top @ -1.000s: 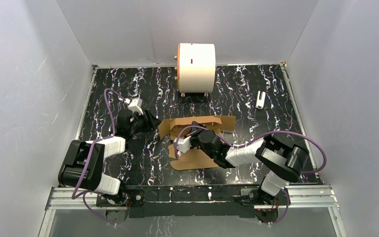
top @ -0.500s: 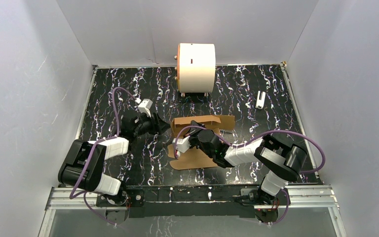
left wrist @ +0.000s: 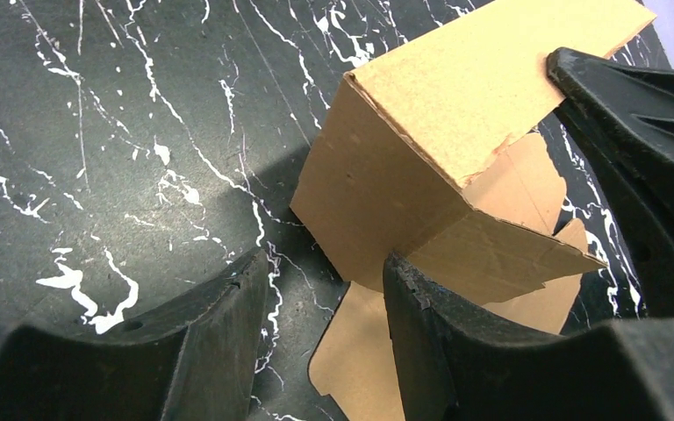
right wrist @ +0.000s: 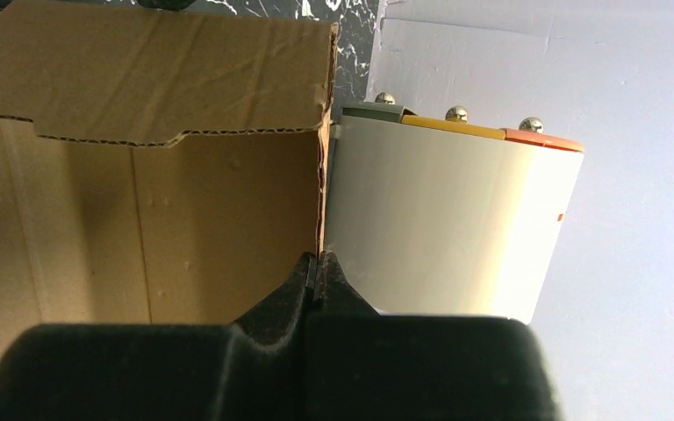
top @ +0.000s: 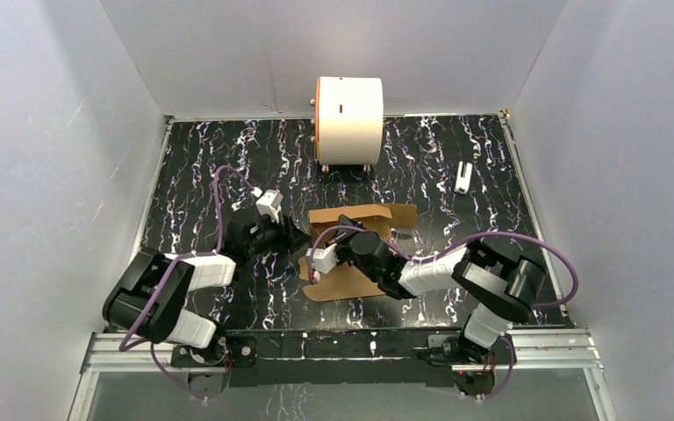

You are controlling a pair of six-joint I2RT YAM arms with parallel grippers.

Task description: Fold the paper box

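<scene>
The paper box (top: 362, 215), plain brown cardboard and only partly folded, sits directly in front of both grippers near the middle of the table (top: 202, 167). One panel stands upright on its far side, and rounded flaps lie flat under the right arm's wrist. The right gripper (right wrist: 318, 267) has its fingers pressed together on the upright edge of a standing panel. That edge seems to run straight into the seam between the pads, though the contact itself is hard to make out. A folded-over flap with a ragged cut edge hangs above and to the left of those fingers. The left gripper (left wrist: 325, 263) is spread about halfway, low over the table, and grips nothing. A corner of the box (left wrist: 386, 175) rises just ahead of the gap between its fingers. One finger (left wrist: 439, 351) lies against or just over the lower flap, and the other (left wrist: 219, 351) is over bare table beside the box. Past the right gripper, beyond the pinched panel, stands a big white cylinder (top: 349, 114) with an orange rim. A small white piece (top: 463, 177) lies well off to that gripper's right.
</scene>
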